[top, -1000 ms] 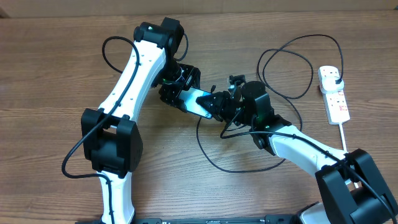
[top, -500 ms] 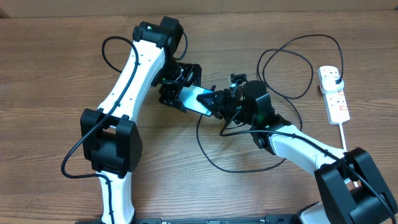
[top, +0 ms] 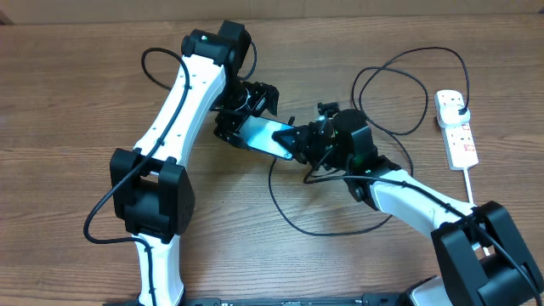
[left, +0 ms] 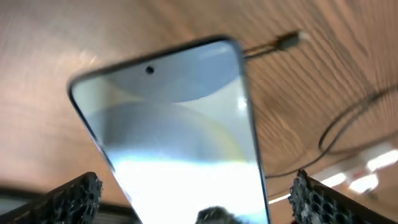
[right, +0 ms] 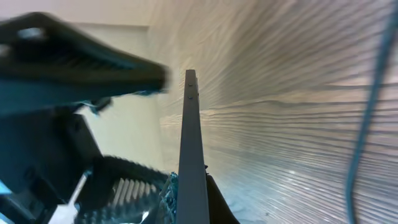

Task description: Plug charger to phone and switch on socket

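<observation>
Pinching phone, right gripper, left gripper spread

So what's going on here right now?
The right end effector is shut on one end of the phone, whose screen is lit. The left end effector is open, its fingers on either side of the phone's other end without gripping it. The charger is not plugged in: its connector tip lies loose on the table, while its plug sits in the socket at far right.
</observation>
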